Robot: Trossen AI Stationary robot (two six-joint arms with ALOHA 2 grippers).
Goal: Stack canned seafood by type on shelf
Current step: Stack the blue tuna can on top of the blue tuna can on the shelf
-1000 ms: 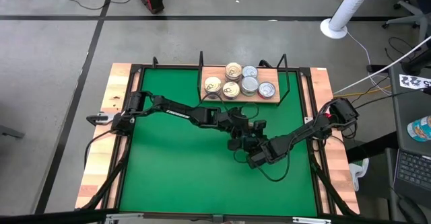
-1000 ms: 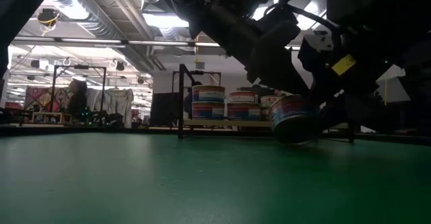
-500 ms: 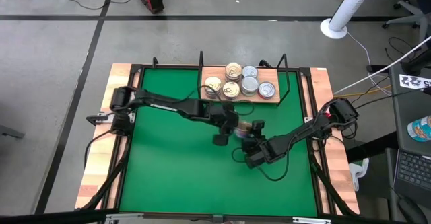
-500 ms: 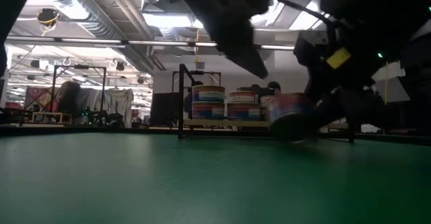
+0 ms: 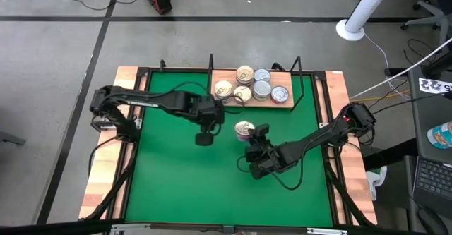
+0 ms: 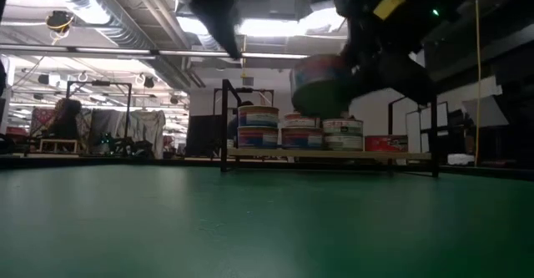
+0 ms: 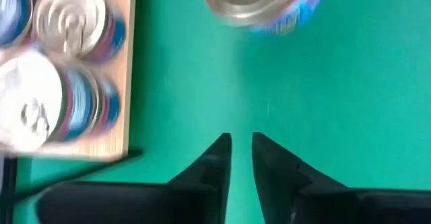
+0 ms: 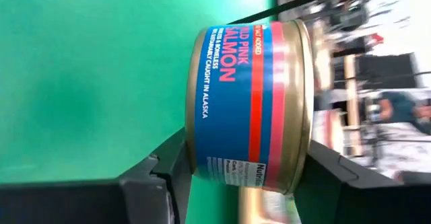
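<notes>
High view: one can held up in the air, with the shelf waiting past it

Nearest us, the right gripper (image 8: 246, 173) has its fingers wide around one can (image 5: 245, 128), gold top up, lifted off the green table (image 5: 176, 171). Beside it the left gripper (image 7: 241, 146) hangs with fingers almost closed, just a thin gap, holding nothing. From the held can, the shelf (image 5: 227, 73) is farther back, at the far edge, so the right arm is the one to carry it there. On the shelf six can tops show: three gold and three silver. Some are stacked, so more may hide under them
</notes>
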